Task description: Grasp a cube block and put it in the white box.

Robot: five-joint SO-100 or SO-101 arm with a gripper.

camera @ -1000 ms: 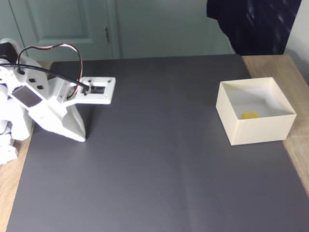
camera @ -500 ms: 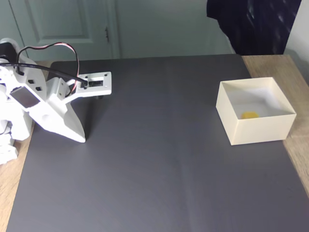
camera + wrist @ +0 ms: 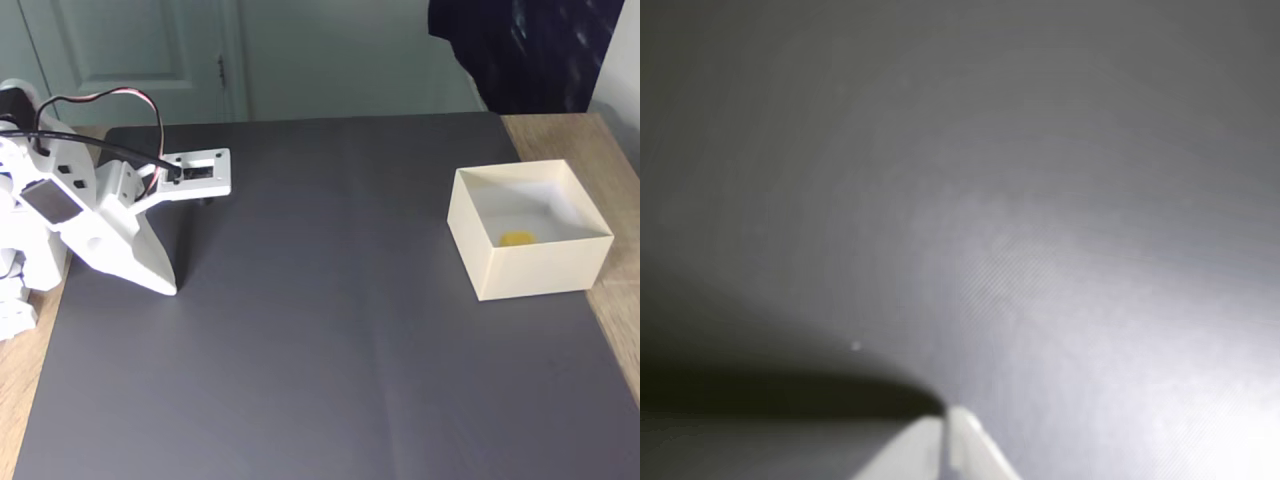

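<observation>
The end effector (image 3: 168, 285) is closed and empty, its tip down on the dark surface (image 3: 330, 330). The cube (image 3: 517, 238) already lies inside the box (image 3: 540, 272), well apart from it. The cube looks light, hard and smooth; I'd grip its opposite flat sides.

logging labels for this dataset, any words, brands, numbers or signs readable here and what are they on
No readable text in either view.
White box: plain walls, no print.
Cube block: a yellow patch inside the box, too small to show any mark.
Arm and end effector: plain white parts, no lettering visible.
Dark mat: blank; the wrist view of it is blurred.
</observation>
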